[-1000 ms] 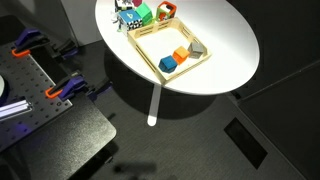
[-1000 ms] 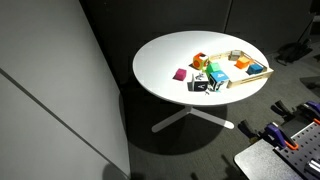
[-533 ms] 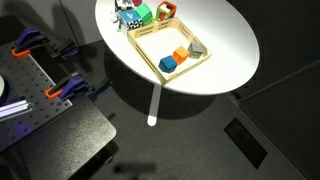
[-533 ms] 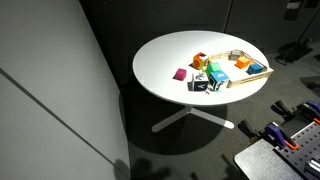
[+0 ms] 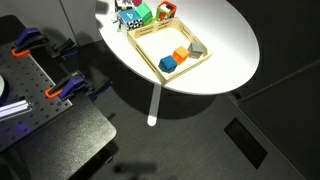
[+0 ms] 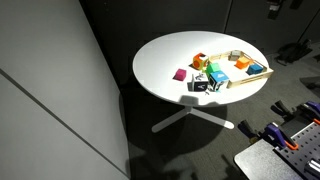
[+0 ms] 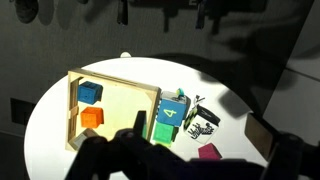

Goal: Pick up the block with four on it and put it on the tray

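Note:
The block with four [image 7: 170, 112] shows a blue top face with a pale 4. It lies on the white table just outside the long rim of the pale wooden tray [image 7: 110, 80], and it also shows in an exterior view [image 6: 215, 77]. A white cube with black markings [image 7: 201, 120] lies right beside it. My gripper [image 7: 198, 130] is a dark shape along the bottom of the wrist view, high above the blocks, with its jaws wide apart and nothing between them. In an exterior view only a dark part of the arm [image 6: 272, 9] shows at the top edge.
A green block [image 7: 165, 133] and a magenta block [image 7: 208, 152] lie by the block with four. In the tray are a blue block [image 7: 90, 92] and an orange block [image 7: 92, 118]. The round table's edge [image 6: 150, 95] drops to dark floor.
In an exterior view the dark arm part at the top edge has moved left, toward the space over the table. The blocks and tray have not moved.

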You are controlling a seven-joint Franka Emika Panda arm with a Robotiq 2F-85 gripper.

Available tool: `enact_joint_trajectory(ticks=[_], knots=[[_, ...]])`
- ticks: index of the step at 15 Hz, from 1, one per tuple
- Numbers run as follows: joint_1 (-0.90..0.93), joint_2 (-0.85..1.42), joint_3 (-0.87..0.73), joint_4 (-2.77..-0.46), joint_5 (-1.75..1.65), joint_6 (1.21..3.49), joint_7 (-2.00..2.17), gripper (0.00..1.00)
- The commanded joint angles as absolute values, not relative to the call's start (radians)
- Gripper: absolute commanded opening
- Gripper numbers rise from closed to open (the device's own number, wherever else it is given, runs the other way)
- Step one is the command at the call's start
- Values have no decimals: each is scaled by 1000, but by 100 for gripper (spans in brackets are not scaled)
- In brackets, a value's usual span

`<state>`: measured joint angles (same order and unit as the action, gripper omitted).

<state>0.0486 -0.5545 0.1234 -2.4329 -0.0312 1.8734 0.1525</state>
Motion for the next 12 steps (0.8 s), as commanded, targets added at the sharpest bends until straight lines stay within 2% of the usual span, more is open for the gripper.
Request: enact_joint_trajectory(ticks=[1, 6, 12], knots=[[24, -526, 95, -2469, -59, 1981, 143, 100], [10, -482, 67, -2505, -42, 2081, 148, 100], [14, -476, 70, -2502, -42, 2067, 152, 100]])
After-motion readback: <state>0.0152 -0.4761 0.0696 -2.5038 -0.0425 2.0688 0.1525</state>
